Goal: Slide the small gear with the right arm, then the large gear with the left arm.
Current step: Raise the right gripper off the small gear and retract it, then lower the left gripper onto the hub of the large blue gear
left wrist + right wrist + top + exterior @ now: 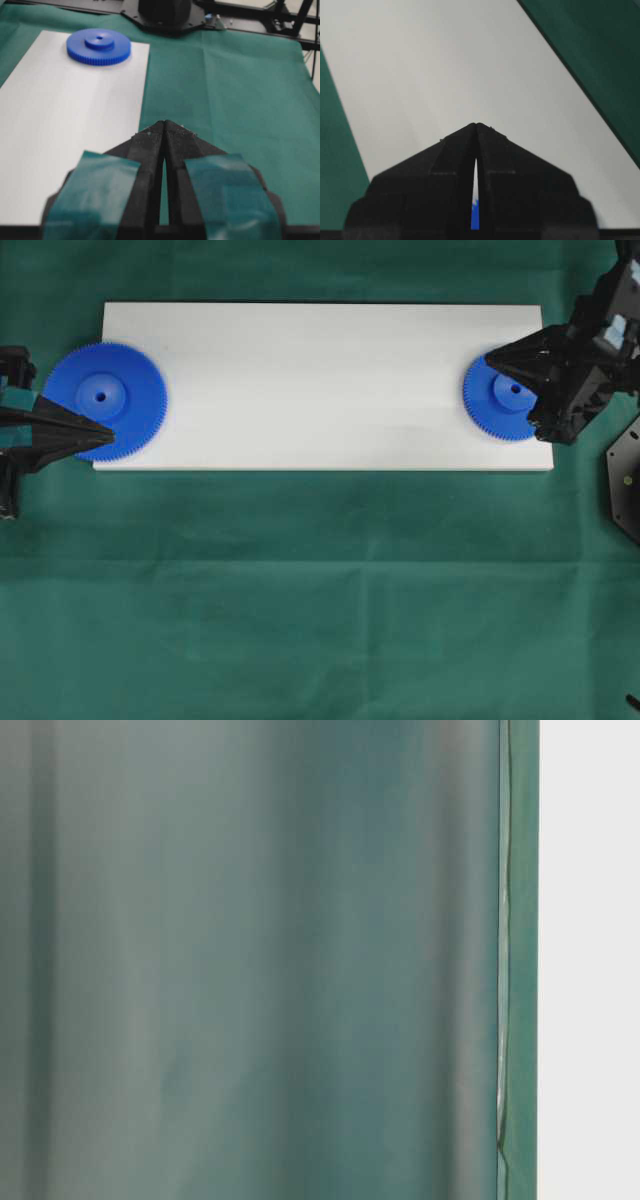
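Observation:
The large gear [103,400] lies flat at the left end of the white board [320,380]. My left gripper [110,428] [165,122] is shut and empty, its point over the gear's near rim; it is not touching the gear. The small gear [503,400] [98,46] lies at the board's right end. My right gripper [488,357] [476,124] is shut too, its tip above the gear's far-left rim and its body covering the gear's right side. A sliver of the blue small gear [475,217] shows through the slit between the right fingers.
Green cloth [320,590] covers the table around the board. A black plate-like part [625,480] lies on the cloth at the right edge. The board [470,65] stretches bare between the two gears. The table-level view is blurred green cloth [250,960].

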